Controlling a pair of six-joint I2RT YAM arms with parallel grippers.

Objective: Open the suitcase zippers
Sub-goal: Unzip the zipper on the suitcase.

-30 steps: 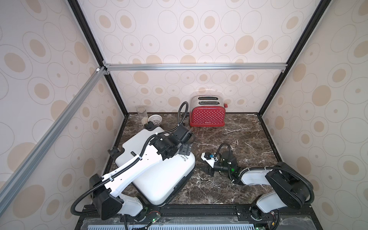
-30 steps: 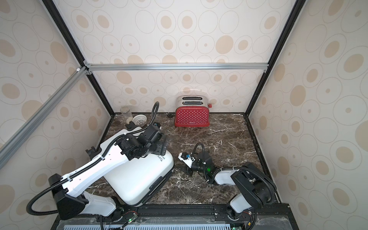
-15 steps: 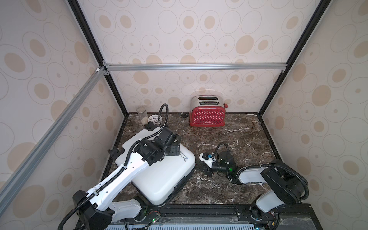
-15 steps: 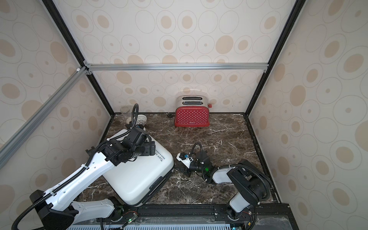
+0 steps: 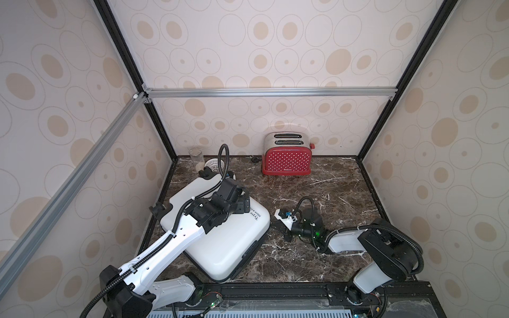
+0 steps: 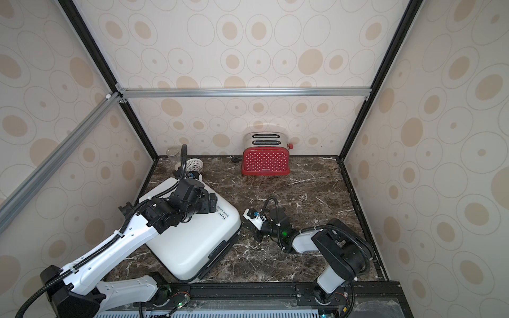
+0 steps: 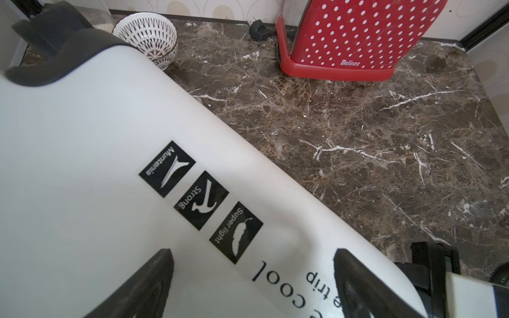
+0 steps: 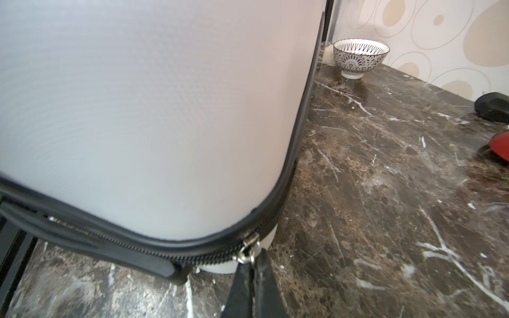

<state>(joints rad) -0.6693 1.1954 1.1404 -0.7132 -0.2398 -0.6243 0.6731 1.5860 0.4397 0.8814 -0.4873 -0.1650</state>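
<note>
Suitcase (image 5: 220,247): white plastic shell, glossy, finely grained. Zipper (image 8: 154,249): matt black tape, shiny metal pull (image 8: 249,245). Tabletop (image 5: 330,192): polished brown marble look, white veins. Toaster (image 5: 286,162): glossy red sides, brushed metal top. Bowl (image 7: 146,35): glazed ceramic.

A white hard-shell suitcase (image 5: 228,247) lies flat, front left on the dark marble surface (image 5: 330,179). Behind it, in the back-left corner, stand a patterned ceramic bowl (image 5: 213,165) and a clear glass jar (image 5: 196,155). To their right, a red dotted toaster (image 5: 286,162) stands against the back wall. The left gripper (image 5: 243,205) hangs over the suitcase. The right gripper (image 8: 252,265) is just right of it, at the small silvery metal zipper pull (image 8: 249,247).
</note>
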